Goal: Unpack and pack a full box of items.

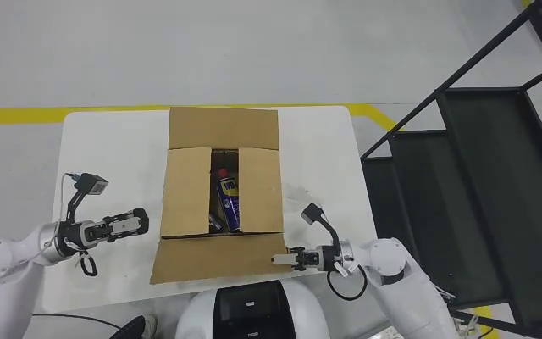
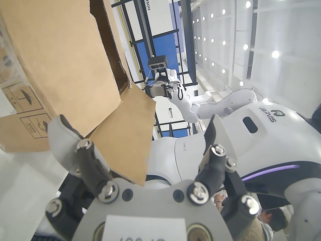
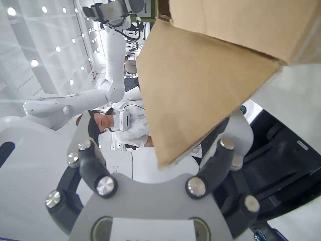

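A cardboard box (image 1: 258,191) stands in the middle of the white table (image 1: 102,152) with its flaps part open. Through the gap between the two side flaps I see a blue and yellow spray can (image 1: 227,199) inside. The near flap (image 1: 212,258) is folded outward toward me. My left gripper (image 1: 141,221) is open just beside the box's left wall, near its front corner. The box (image 2: 50,51) and a flap corner (image 2: 135,139) lie ahead of the left gripper (image 2: 136,136). My right gripper (image 1: 279,260) is open at the near flap's right corner. That flap corner (image 3: 188,88) sits between the right gripper's (image 3: 160,131) spread fingers.
A black metal shelving rack stands right of the table. A yellow floor line (image 1: 85,113) runs behind the table's far edge. Bare tabletop lies on both sides of the box.
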Tool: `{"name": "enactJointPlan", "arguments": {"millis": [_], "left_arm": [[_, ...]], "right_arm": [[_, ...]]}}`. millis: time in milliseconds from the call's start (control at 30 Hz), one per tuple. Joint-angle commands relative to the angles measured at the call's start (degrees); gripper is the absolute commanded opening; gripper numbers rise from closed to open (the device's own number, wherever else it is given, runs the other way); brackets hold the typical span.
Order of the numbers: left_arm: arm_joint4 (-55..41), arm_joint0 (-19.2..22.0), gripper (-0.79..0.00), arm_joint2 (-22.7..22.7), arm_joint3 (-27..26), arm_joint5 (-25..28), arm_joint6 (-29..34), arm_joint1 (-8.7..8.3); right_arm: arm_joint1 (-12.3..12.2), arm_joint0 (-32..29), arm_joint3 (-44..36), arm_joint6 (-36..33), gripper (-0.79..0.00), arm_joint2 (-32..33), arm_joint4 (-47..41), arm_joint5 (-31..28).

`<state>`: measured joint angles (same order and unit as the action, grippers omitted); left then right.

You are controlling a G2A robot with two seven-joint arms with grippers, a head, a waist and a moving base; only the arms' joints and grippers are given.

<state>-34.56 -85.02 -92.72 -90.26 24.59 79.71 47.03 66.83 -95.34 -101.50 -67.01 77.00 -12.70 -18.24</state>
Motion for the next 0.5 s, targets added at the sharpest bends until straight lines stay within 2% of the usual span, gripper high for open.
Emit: {"name": "enactJointPlan", "arguments": {"millis": [0,233,467], "left_arm": [[-0.5,-0.3,0.000,-0.3,-0.1,0.0,0.0,-0.28],[-3.1,-2.0,0.000,-1.9,-0.3,0.2,-0.2,-1.15],[-5.6,-4.6,0.000,-4.0,-1.6,-0.2,0.2,-1.86]], "right_arm": [[-0.1,0.4,-0.2,-0.3,0.000,-0.2,-1.6,-1.1],[-0.1,3.8,0.5,1.6,0.000,-1.9,-3.6,-2.1],[0.5,7.6,2.7,10.0,0.000,-4.2,-3.5,-3.9]]}}
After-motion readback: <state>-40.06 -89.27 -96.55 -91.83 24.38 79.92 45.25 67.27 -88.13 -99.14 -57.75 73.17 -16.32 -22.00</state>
